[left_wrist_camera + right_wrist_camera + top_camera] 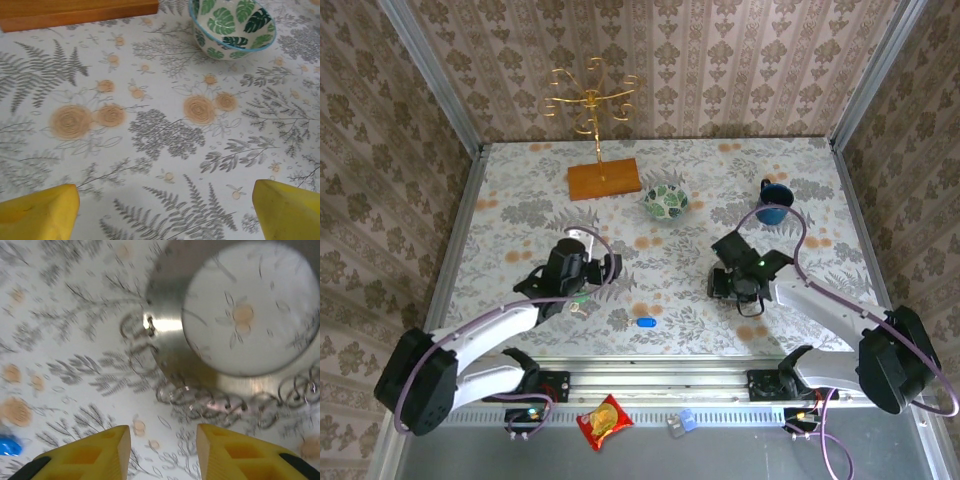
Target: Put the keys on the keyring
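Blue key lies loose, off the keyring — apparently nothing threaded yet; left end effector spread, right end effector part-open, both empty.

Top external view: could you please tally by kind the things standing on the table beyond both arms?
Gold stand on a wooden base: 1
Leaf-patterned bowl: 1
Blue mug: 1
Total: 3

Floral table bears wooden stand, bowl, mug, blue key, keyring.
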